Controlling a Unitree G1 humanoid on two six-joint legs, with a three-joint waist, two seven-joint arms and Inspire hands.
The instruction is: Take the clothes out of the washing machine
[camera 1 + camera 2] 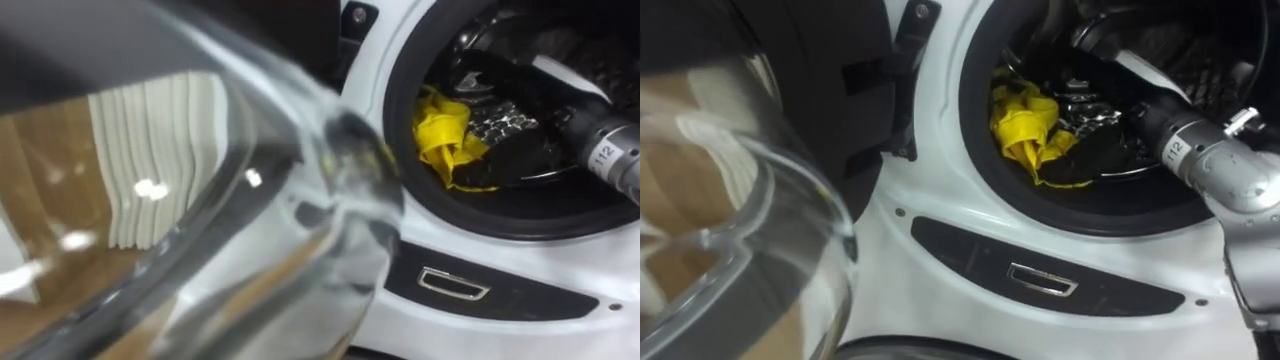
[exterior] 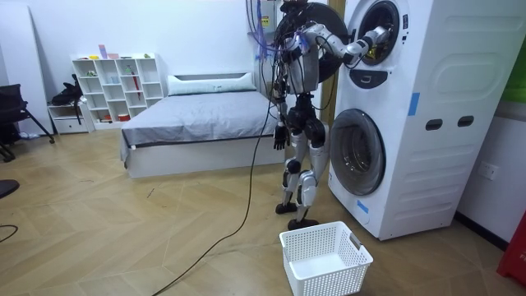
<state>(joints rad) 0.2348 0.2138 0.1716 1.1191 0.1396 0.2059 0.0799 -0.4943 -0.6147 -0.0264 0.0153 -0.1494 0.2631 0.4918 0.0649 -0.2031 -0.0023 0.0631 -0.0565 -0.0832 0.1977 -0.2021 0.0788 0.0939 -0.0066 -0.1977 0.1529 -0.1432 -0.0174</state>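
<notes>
Carefully now: your left hand point(image 2: 279, 138) hangs idle by the hip near the room view's centre, so leave it there; at the eye view's left the glass door point(image 1: 200, 200) stands swung out, so keep your arm clear of it; right of it, at upper right, the yellow cloth point(image 1: 443, 140) lies bunched in the drum point(image 1: 540, 205); your right hand point(image 1: 500, 122) touches its right edge, but I cannot tell whether it grips; gather a full fold before drawing out.
</notes>
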